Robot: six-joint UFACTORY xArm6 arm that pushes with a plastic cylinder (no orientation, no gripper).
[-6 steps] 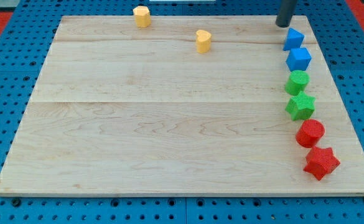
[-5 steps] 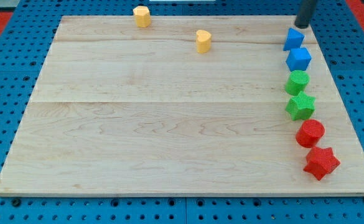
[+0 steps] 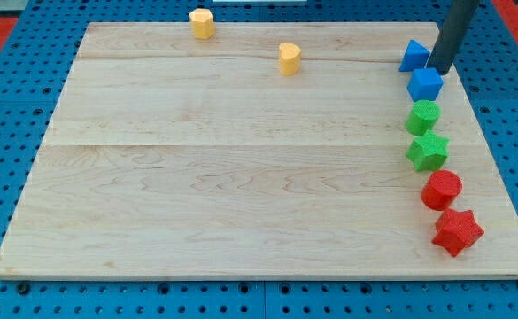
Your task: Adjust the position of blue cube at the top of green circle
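Note:
The blue cube (image 3: 425, 84) sits near the board's right edge, just above the green circle (image 3: 422, 116). My tip (image 3: 441, 68) is at the cube's upper right corner, touching or nearly touching it. A blue triangular block (image 3: 413, 56) lies just left of the rod, partly hidden by it.
Below the green circle, down the right edge: a green star (image 3: 428, 151), a red circle (image 3: 441, 190), a red star (image 3: 457, 231). Two yellow blocks sit near the view's top, one (image 3: 202, 23) at the top edge, one (image 3: 289, 58) right of it. The wooden board (image 3: 241, 159) lies on blue pegboard.
My tip has moved right and down, from above the blue triangle to the cube's upper right corner. The blocks have hardly shifted.

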